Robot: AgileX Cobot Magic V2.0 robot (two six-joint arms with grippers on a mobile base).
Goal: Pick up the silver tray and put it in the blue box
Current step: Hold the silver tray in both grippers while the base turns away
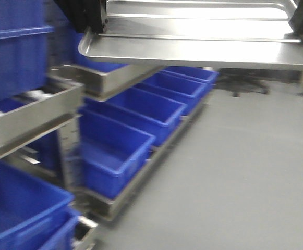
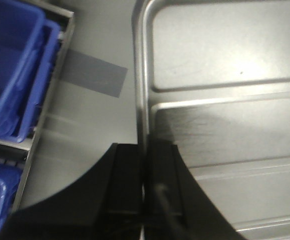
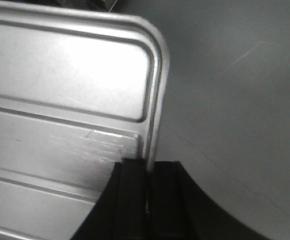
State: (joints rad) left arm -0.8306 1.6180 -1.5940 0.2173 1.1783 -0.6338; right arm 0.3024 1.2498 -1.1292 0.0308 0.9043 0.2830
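The left gripper (image 2: pixel 145 150) pinches the rolled rim of the silver tray (image 2: pixel 224 100) between closed fingers, and the right gripper (image 3: pixel 148 162) clamps the opposite rim the same way. The tray hangs level in the air between them, its ribbed base showing only glare. Below and beyond it, blue boxes (image 1: pixel 117 148) sit in a row on a metal rack (image 1: pixel 31 117), with only their own blue floors visible inside.

Grey floor (image 1: pixel 234 172): smooth, open across right side. Low metal rack (image 1: pixel 141 179) stands on floor at left, running away from camera. Row of blue boxes (image 1: pixel 117 151) sits in rack, side by side, open tops up. Upper metal shelf (image 1: pixel 31 122) above them, blurred; blue crate (image 1: pixel 13 57) higher still. Darker grey tape patch (image 2: pixel 92 75) lies flat on floor beside rack edge. Chair base (image 1: pixel 247 83) on floor, far back.
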